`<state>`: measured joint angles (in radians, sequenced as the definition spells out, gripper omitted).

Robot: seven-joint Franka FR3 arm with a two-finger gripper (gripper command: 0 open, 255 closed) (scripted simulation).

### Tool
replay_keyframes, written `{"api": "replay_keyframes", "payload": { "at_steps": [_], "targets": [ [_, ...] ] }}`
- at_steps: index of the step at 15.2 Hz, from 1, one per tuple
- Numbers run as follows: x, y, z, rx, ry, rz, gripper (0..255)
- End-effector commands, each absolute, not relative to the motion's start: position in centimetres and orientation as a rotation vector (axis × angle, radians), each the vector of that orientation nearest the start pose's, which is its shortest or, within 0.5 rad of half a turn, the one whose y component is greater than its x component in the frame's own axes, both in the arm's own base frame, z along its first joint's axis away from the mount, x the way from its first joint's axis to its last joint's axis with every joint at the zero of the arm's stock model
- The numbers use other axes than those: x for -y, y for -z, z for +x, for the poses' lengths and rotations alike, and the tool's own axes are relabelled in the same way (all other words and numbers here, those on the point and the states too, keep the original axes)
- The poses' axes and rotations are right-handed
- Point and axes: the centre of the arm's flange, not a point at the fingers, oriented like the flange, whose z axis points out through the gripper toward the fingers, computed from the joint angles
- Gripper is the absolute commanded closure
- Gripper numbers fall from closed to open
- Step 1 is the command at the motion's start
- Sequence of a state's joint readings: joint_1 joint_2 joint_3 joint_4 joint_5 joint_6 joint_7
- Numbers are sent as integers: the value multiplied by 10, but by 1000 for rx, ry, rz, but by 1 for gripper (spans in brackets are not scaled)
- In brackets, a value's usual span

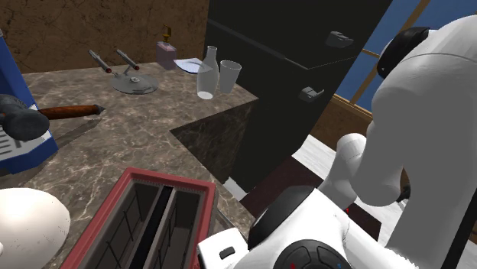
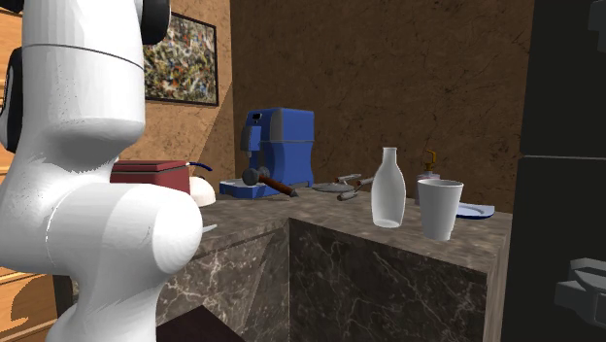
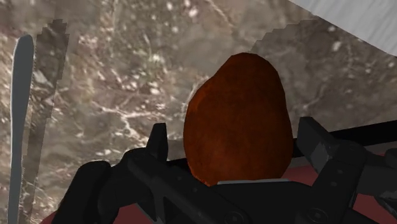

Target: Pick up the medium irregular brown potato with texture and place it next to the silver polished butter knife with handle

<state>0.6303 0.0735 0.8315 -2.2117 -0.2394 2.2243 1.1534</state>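
We see the potato (image 3: 238, 121) in the wrist view, a reddish-brown, egg-shaped lump with a faintly mottled skin. Its long axis runs straight away from the gripper (image 3: 236, 137). The narrower, rounded end points outward over the counter, and the broader end sits back toward the palm, where the black gripper body cuts across it.

The fingers (image 3: 159, 140) are partly closed, one on each side of the potato. A sliver of counter shows between the potato and the finger on the knife's side, and the other finger stands just beside the skin. The potato is held between the fingers. We cannot tell whether it is resting on the stone.

The butter knife (image 3: 19, 114) lies flat on the brown-grey marbled counter (image 3: 114, 76), well out past one finger and apart from the potato. It is a slim silver strip with a rounded tip. Its length runs roughly the same way as the potato's long axis, leaning slightly. Patches of red show below the gripper body.

In the shoulder view the white arm (image 1: 413, 137) bends down at the lower right beside a red toaster (image 1: 153, 222). Farther along the counter stand a clear bottle (image 1: 208, 72) and a cup (image 1: 229, 75), just beside each other. A blue coffee machine (image 1: 19, 130) sits at that view's left edge.
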Motion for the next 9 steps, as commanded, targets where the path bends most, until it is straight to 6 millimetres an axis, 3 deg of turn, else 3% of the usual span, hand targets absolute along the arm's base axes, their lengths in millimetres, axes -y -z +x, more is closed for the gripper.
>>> {"api": "replay_keyframes", "payload": {
  "at_steps": [1, 4, 9],
  "targets": [
    [-528, -367, 66, 726, 192, -3119, 0],
    [-529, -404, 61, 726, 192, -3119, 0],
    [-529, -404, 61, 726, 192, -3119, 0]
  ]
}}
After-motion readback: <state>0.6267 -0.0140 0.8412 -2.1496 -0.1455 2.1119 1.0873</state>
